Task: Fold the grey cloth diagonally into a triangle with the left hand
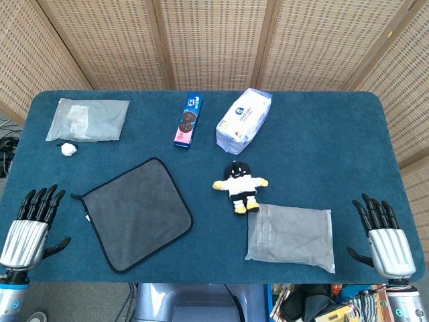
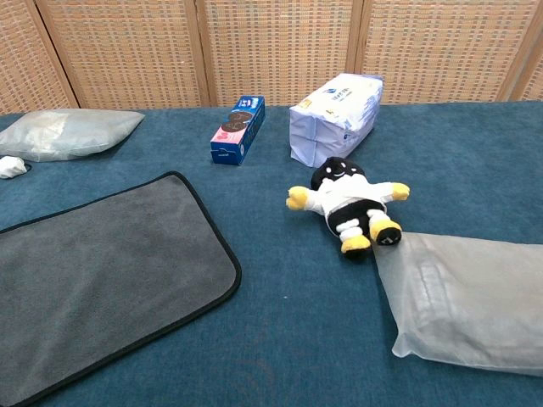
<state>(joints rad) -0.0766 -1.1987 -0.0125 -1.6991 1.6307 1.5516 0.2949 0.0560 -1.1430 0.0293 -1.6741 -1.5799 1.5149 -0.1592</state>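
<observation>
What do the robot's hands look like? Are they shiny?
Yes, a bit shiny. The left hand and the right hand match: each has a silvery ribbed back, like ridged metal, with slim black fingers and a black thumb at the side. Below each hand is a rounded silver-grey wrist. No cables or sleeves show on them.

Left hand (image 1: 30, 228), right hand (image 1: 385, 235): fingers spread.

place: lab-style test setup | cues: blue-covered table (image 1: 322, 134), woven folding screens (image 1: 214, 40) behind
</observation>
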